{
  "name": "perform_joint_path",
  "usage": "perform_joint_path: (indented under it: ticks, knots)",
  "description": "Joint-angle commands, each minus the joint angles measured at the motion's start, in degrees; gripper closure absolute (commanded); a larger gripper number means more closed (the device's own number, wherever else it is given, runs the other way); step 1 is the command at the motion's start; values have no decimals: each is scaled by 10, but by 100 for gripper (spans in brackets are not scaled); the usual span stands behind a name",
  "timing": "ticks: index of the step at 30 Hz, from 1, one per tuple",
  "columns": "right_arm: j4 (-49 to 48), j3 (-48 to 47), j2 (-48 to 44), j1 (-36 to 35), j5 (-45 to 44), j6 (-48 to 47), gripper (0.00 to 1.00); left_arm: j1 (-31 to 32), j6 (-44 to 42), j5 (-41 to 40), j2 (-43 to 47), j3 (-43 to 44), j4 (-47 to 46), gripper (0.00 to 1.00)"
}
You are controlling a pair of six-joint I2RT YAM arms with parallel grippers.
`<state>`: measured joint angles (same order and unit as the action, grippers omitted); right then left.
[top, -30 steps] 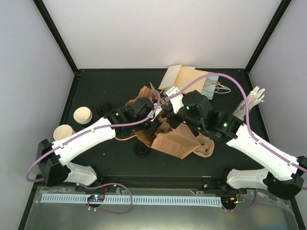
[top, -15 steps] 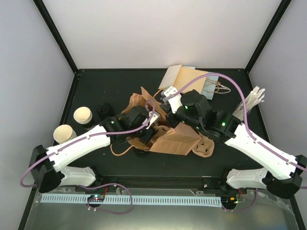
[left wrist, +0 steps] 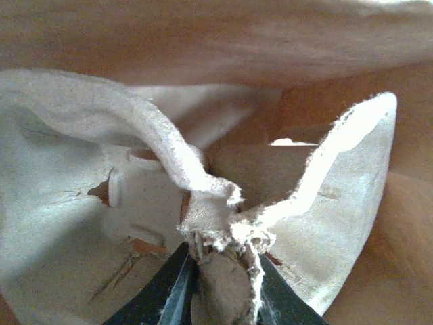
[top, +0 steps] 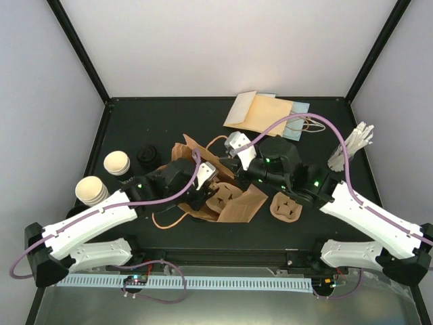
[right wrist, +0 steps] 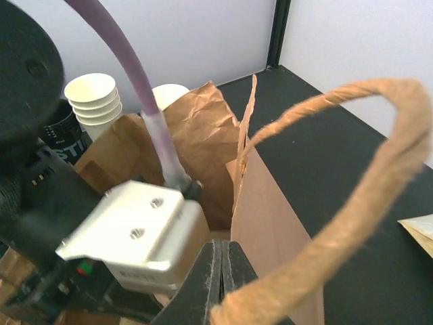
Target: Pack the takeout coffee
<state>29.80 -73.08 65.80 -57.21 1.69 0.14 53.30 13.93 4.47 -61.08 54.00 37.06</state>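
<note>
Paper bag (top: 247, 203): brown, crumpled, twine handles, on black table (top: 135, 115).
Pulp carrier (top: 286, 207): just right of bag.
Second pulp carrier (left wrist: 81, 223): inside bag.
Black lid (top: 145, 156): left of bag.
Tan envelopes (top: 260, 112): beyond bag.
White cutlery bundle (top: 353, 145): far right of bag.

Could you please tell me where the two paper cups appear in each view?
Top external: paper cups at the far left of the picture.
Left wrist: not in view.
Right wrist: upper left, behind the brown paper bag.
Shared landmark: that bag, seen in all three.
</note>
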Motion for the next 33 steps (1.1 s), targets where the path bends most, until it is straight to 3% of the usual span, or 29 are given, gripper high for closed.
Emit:
perform_joint_path:
  ticks: [1, 13, 19, 29, 33]
  knots:
    - [-46, 33, -32, -3, 2, -8, 99, 7, 7, -12, 25, -8, 18, 83]
    - [-38, 68, -59, -3, 23, -13, 97, 22, 8, 6, 4, -22, -1, 83]
    - [-1, 47, -60, -2, -27, 30, 80, 25, 11, 7, -1, -28, -8, 83]
    - [49, 43, -122, -1, -14, 90, 48, 25, 17, 1, 3, -37, -9, 83]
    - [53, 75, -166, 0, -40, 106, 44, 26, 20, -4, 3, -38, -9, 83]
